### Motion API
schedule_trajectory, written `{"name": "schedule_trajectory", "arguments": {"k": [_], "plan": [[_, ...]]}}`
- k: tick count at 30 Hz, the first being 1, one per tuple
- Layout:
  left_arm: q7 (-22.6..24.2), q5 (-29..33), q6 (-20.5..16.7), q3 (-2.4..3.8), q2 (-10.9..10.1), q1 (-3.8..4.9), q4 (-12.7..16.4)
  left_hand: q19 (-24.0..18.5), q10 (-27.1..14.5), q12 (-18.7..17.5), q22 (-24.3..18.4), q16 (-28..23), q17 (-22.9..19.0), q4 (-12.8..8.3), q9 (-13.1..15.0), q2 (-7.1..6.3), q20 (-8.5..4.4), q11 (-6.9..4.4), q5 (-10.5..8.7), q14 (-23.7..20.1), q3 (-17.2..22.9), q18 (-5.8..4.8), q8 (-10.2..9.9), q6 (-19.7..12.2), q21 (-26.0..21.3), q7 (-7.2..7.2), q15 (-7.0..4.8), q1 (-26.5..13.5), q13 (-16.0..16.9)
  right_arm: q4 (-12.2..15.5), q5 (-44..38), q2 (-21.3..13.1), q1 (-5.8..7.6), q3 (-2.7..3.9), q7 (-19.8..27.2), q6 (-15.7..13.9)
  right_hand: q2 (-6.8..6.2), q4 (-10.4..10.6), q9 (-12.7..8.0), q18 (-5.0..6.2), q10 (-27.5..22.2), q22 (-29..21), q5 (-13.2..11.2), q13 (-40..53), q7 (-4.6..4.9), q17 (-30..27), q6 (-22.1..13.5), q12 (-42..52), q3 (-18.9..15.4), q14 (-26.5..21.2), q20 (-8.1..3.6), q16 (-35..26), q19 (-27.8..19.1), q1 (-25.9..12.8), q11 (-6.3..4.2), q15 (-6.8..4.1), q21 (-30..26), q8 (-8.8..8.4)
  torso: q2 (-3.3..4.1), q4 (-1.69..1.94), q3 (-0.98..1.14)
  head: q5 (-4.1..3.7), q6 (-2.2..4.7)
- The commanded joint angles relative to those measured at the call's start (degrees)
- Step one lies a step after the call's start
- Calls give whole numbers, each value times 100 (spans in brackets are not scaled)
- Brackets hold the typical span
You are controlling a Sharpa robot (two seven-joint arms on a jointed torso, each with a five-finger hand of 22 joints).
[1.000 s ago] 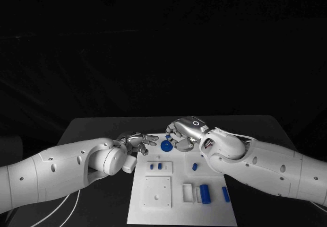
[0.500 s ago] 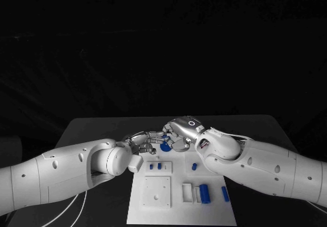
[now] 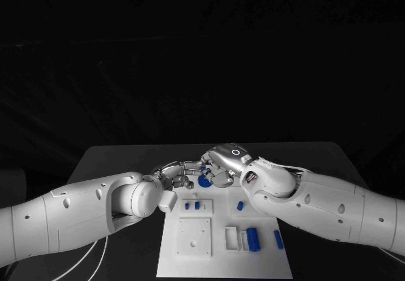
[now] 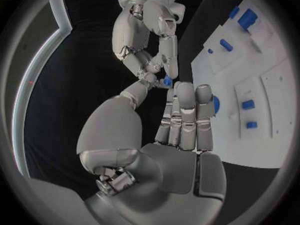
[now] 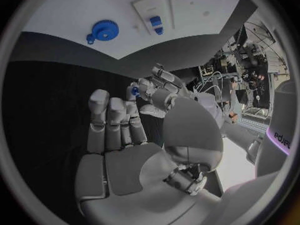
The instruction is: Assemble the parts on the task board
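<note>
Meeting at the fingertips, left robot hand (image 3: 177, 174) and right robot hand (image 3: 223, 167) flank a small blue part (image 5: 134, 91): probably light, rigid, slick; pinch its sides; actual holder indeterminable.

Blue gear (image 5: 104, 31) lies on the task board (image 5: 62, 15) (far edge).

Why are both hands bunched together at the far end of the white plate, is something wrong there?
Nothing looks broken or spilled. The left hand and right hand meet over the task board's far edge, a small blue part pinched between fingertips. A blue gear lies on the board.
</note>
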Motion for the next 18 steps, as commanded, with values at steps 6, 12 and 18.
{"name": "schedule_trajectory", "arguments": {"k": [6,12,18], "plan": [[21,-41,-47,8,11,7,4,-46,149,-98,3,-71,32,-199,-17,167,20,78,-10,-15,7,366,61,96,-37,-31,40,124,12,45,-89,4,-5,-2,-34,68,-37,32,4,278,43,61,-1,-8,84,-9,121,-1,7,45,-8,-19,24,44,9,-13,16,23,-1,1,2,0,-4],[-31,-105,-72,8,25,7,2,-59,207,-163,18,-97,60,-399,-25,263,20,76,-5,-28,46,349,87,158,-49,-56,38,287,17,54,-102,15,-5,-2,-49,76,-46,39,4,279,45,61,-1,-8,84,-9,123,-2,9,46,-7,-19,25,48,8,-14,16,23,0,-2,0,-1,-2],[-134,-224,-54,8,29,7,25,-58,325,-174,29,-115,86,-473,-28,263,18,53,-7,-35,22,328,118,232,-56,-84,18,261,38,35,-102,24,-5,-2,-68,97,-55,46,4,279,47,61,-1,-8,83,-10,124,-2,13,47,-7,-20,26,54,8,-15,15,23,-2,-1,0,1,-1]]}}
